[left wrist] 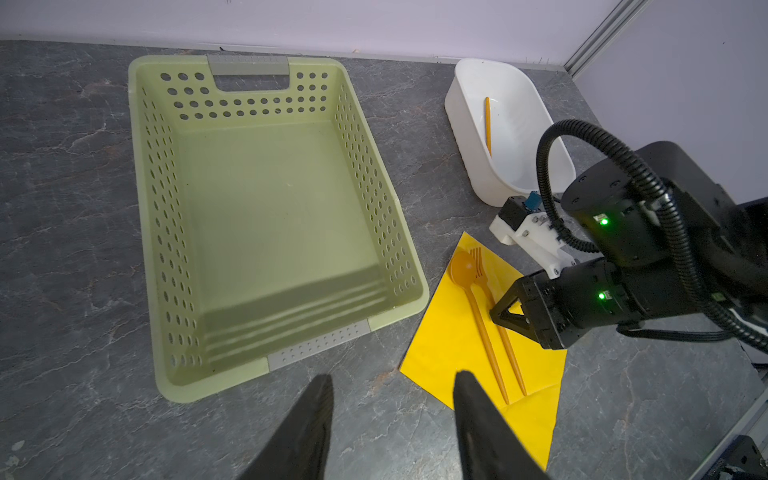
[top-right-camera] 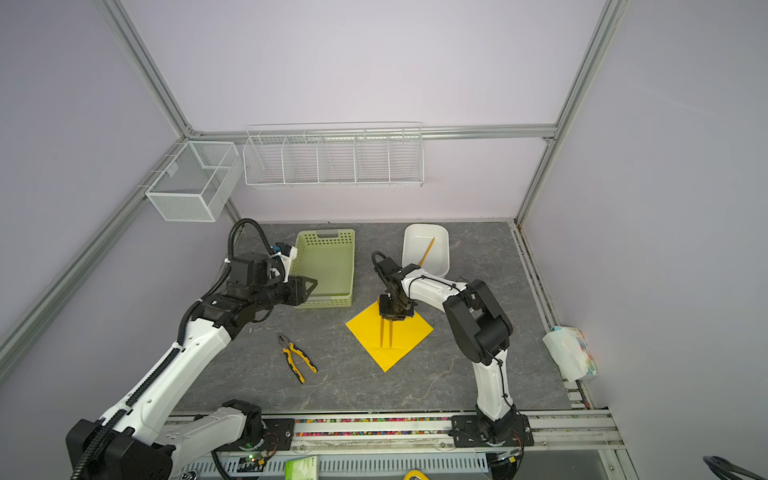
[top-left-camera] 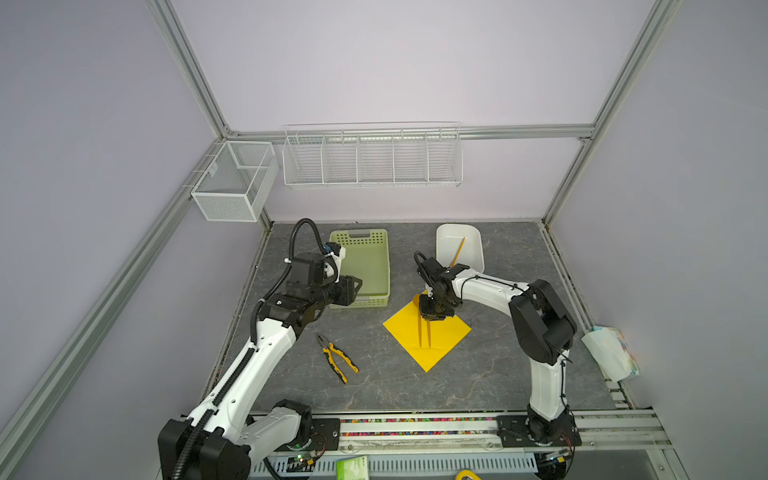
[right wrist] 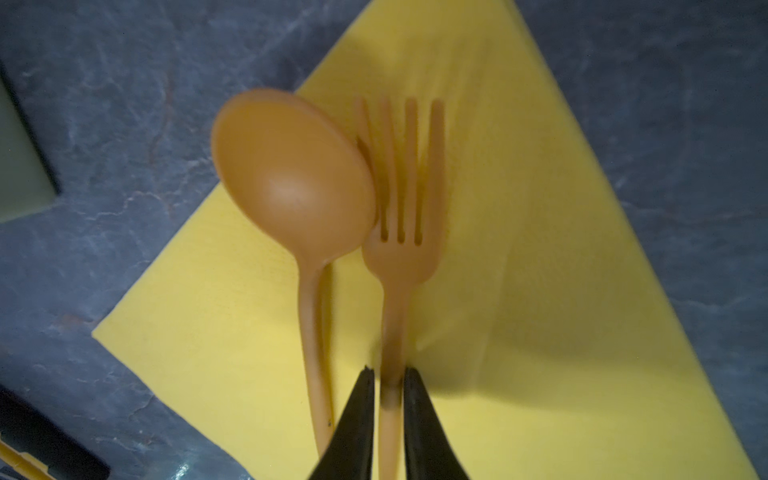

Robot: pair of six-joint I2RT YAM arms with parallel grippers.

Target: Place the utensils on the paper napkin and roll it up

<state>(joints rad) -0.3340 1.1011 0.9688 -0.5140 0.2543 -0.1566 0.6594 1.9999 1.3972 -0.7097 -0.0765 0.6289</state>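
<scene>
The yellow paper napkin [top-left-camera: 451,332] [top-right-camera: 412,332] [left wrist: 449,353] [right wrist: 540,291] lies flat as a diamond on the dark table. On it, side by side, rest an orange spoon [top-left-camera: 420,332] [left wrist: 461,266] [right wrist: 291,174] and an orange fork [top-left-camera: 429,334] [left wrist: 481,270] [right wrist: 399,257], heads toward the far corner. My right gripper [top-left-camera: 430,319] [top-right-camera: 392,318] [right wrist: 388,374] points down at the napkin, its narrow jaws slightly open around the fork's handle. Left of the napkin, my left gripper [top-left-camera: 359,286] [top-right-camera: 315,286] [left wrist: 395,376] hovers open and empty by the basket's near end.
A pale green perforated basket [top-left-camera: 388,266] [left wrist: 399,232] stands empty beside the napkin's far-left side. Behind the napkin, a white tub [top-left-camera: 478,245] [left wrist: 457,116] holds a thin orange piece [top-left-camera: 458,249]. Yellow-and-black pliers [top-left-camera: 338,357] lie front left. A tissue pack [top-left-camera: 611,353] sits right.
</scene>
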